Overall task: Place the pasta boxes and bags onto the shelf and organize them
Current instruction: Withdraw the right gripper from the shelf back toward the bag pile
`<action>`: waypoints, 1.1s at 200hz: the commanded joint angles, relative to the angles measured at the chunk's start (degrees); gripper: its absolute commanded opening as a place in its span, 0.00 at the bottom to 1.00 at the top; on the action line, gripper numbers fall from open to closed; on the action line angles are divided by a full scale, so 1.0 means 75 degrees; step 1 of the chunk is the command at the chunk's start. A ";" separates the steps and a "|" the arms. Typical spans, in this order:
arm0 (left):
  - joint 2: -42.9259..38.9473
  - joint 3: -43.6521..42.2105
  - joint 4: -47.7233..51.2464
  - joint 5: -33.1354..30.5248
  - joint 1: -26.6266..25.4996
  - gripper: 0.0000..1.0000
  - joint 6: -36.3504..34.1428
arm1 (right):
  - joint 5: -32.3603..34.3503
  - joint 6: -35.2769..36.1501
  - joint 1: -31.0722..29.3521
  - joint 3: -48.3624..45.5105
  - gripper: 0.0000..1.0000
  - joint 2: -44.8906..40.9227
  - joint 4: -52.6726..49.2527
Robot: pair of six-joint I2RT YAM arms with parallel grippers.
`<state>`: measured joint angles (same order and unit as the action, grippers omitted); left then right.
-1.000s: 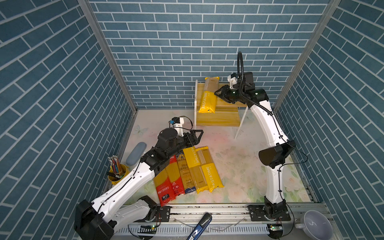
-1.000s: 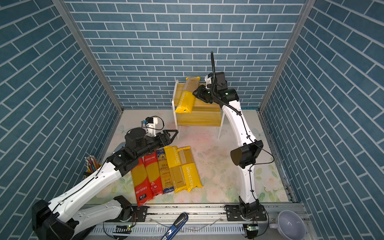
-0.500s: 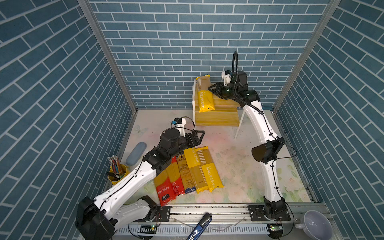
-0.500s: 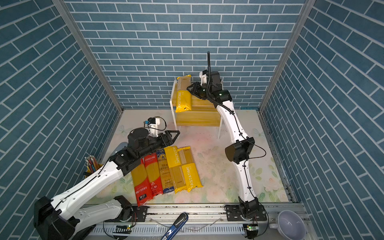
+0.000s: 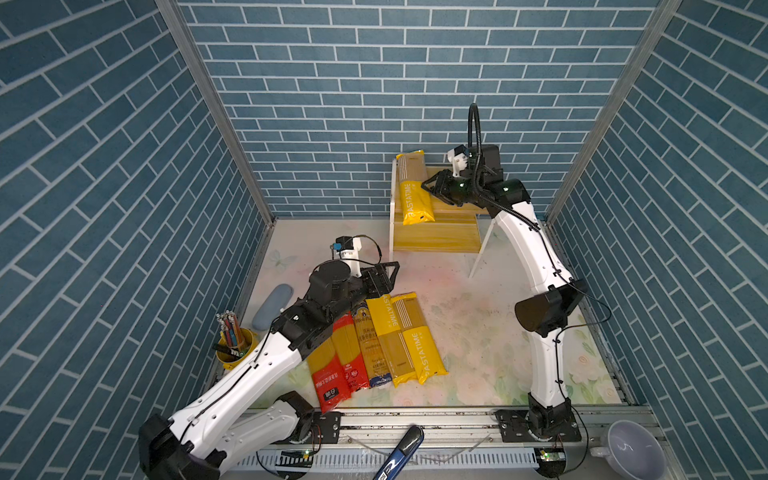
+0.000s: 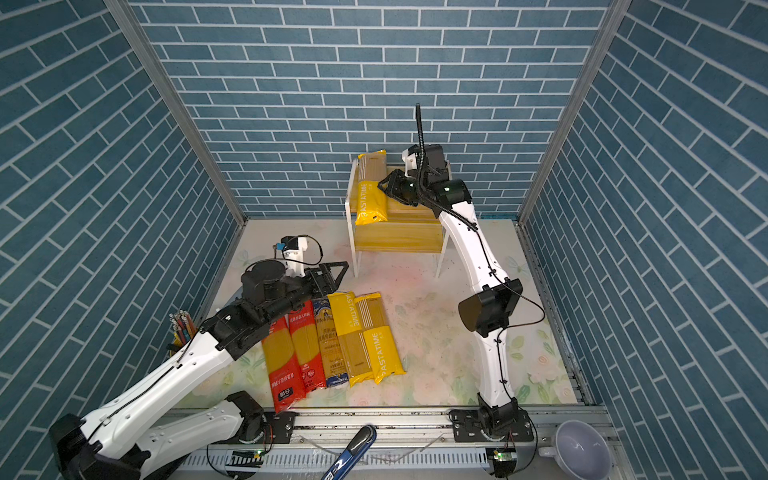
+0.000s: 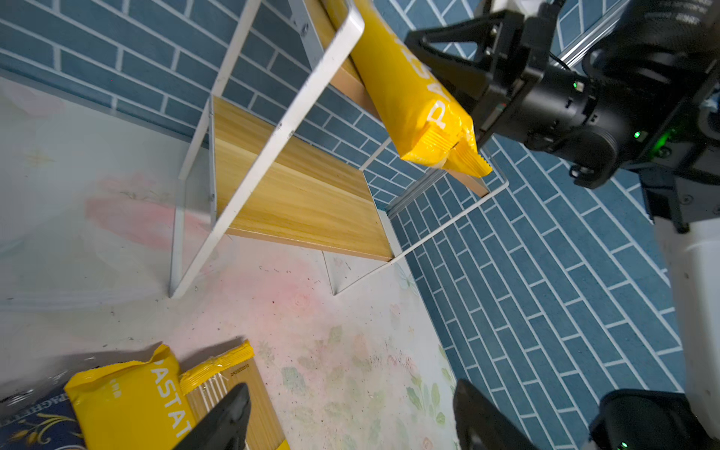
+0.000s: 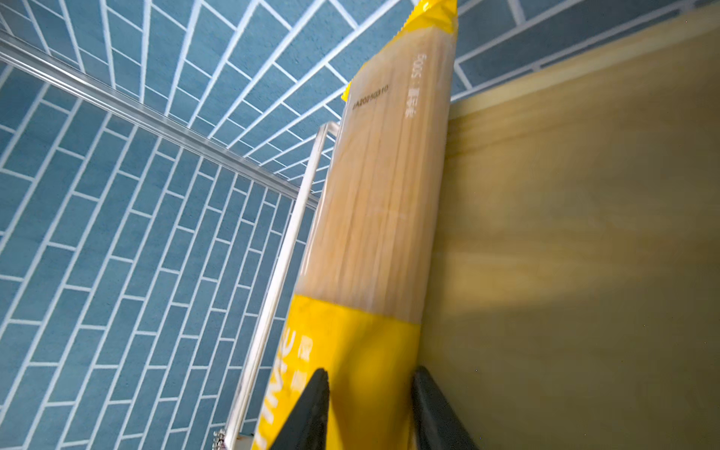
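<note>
Right jaws: I see them clamped on yellow pack, which lies on the shelf top board, left side.
Left jaws: open, empty, over five packs on the bench.

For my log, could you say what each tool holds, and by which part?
Right tool grips the yellow PASTATIME pack across its yellow printed half; left tool, open, holds nothing.

Yellow pasta pack atop the shelf, in the right end effector
</note>
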<state>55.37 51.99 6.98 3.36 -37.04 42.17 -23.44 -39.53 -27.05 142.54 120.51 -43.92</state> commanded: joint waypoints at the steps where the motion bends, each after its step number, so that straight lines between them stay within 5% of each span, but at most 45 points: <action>1: -0.0244 -0.0065 0.0783 -0.0604 -0.0037 0.82 -0.0410 | 0.0245 0.0672 -0.0179 -0.0977 0.38 -0.1325 -0.0296; 52: 0.0180 0.0416 0.2530 -0.2616 -0.0927 0.81 -0.0867 | 0.0626 0.1315 -0.0737 -0.4958 0.38 -0.4210 0.0362; 130: 0.0870 -0.0391 0.1493 -0.3031 -0.2010 0.81 -0.0620 | 0.1205 0.0366 -0.1588 -1.0444 0.38 -0.7722 0.2070; 180: 0.1628 -0.0625 0.0774 -0.2924 -0.2565 0.81 -0.0359 | 0.2364 -0.0195 -0.2271 -1.2655 0.38 -0.7621 0.3188; 220: 0.2151 -0.0757 0.0422 -0.2251 -0.2748 0.80 -0.0485 | 0.2199 -0.0811 -0.2288 -1.3424 0.38 -0.6524 0.4057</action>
<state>69.67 47.27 13.06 -16.80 -56.60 39.18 -8.01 -40.88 -43.99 44.56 67.66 -19.94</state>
